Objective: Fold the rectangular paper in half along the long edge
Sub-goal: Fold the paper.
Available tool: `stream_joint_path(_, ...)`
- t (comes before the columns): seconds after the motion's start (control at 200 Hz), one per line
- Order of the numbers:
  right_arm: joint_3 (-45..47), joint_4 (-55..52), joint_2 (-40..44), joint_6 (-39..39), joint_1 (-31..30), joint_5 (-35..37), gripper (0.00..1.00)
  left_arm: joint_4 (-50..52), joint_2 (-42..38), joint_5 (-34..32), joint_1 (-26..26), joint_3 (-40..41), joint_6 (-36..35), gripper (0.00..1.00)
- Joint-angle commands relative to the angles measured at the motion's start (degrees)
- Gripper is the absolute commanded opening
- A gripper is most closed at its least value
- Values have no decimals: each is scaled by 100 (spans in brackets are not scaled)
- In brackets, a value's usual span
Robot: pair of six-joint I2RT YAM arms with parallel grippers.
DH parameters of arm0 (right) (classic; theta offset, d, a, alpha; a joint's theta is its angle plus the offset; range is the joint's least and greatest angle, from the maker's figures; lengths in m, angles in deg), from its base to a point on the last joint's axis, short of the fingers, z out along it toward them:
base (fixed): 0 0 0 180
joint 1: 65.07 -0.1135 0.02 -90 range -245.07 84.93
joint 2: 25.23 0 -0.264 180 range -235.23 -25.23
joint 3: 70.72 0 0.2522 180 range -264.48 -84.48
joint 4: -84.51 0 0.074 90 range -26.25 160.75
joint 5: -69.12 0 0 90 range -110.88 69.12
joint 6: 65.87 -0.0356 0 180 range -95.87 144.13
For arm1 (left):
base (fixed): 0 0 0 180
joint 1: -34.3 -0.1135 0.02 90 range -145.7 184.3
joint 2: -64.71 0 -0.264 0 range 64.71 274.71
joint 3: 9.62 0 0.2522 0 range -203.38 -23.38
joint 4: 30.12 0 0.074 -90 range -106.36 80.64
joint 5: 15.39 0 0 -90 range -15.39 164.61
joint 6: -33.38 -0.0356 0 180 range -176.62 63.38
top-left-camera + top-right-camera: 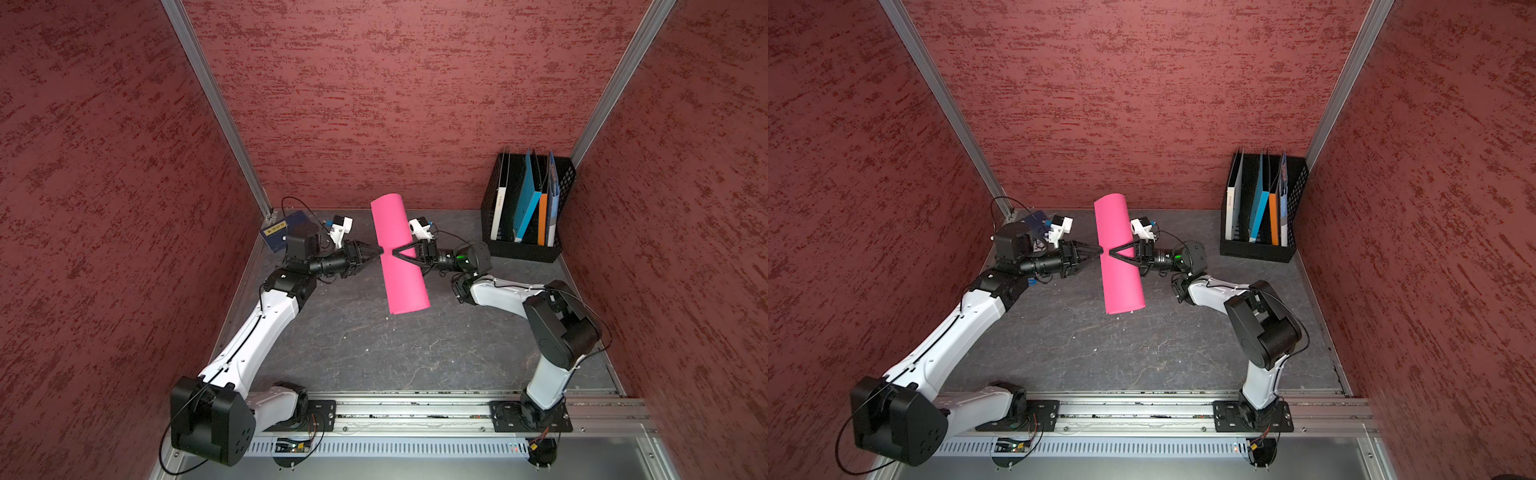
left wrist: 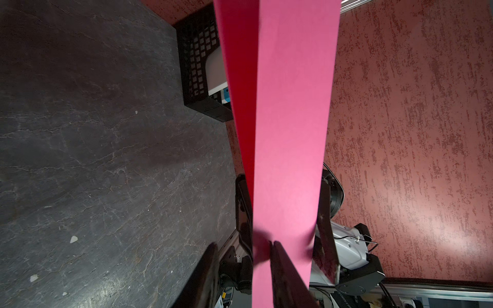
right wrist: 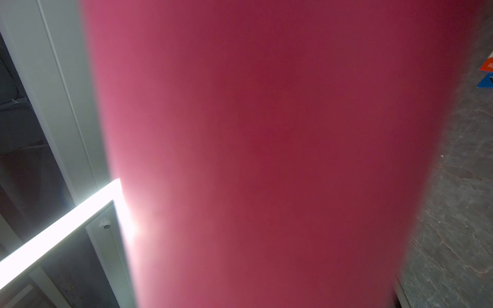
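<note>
The rectangular paper (image 1: 399,249) (image 1: 1119,257) is bright pink and curved over into a long loop, hanging above the dark table in both top views. My right gripper (image 1: 394,251) (image 1: 1111,251) reaches over it from the right and is shut on it at mid-length. Its two fingers (image 2: 243,213) flank the paper (image 2: 288,133) in the left wrist view. My left gripper (image 1: 380,250) (image 1: 1100,249) (image 2: 243,243) stands open at the paper's left edge, one finger before the sheet and one beside it. In the right wrist view the paper (image 3: 266,133) hides the right gripper's fingers.
A black file rack (image 1: 525,245) with blue and orange folders stands at the back right. A navy booklet (image 1: 276,232) lies in the back left corner. Red walls close in on three sides. A metal rail (image 1: 415,409) runs along the front of the grey table (image 1: 374,353).
</note>
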Motion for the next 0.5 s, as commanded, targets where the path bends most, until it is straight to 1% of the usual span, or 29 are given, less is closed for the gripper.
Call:
stream_joint_path(0.0,1,271,-1,-67,-61,-9,49,-205,-105,64,-31,90,25,35)
stream_joint_path(0.095,2,271,-28,-68,-68,-13,49,-227,-114,63,-31,101,25,34)
stream_joint_path(0.205,-25,261,-59,-89,-95,-6,50,-308,-105,64,-31,115,59,25)
stream_joint_path(0.351,-45,237,-99,-90,-116,3,50,-447,-77,116,-31,150,140,20)
stream_joint_path(0.491,-17,240,-130,-74,-131,28,50,-455,-70,146,-31,164,156,20)
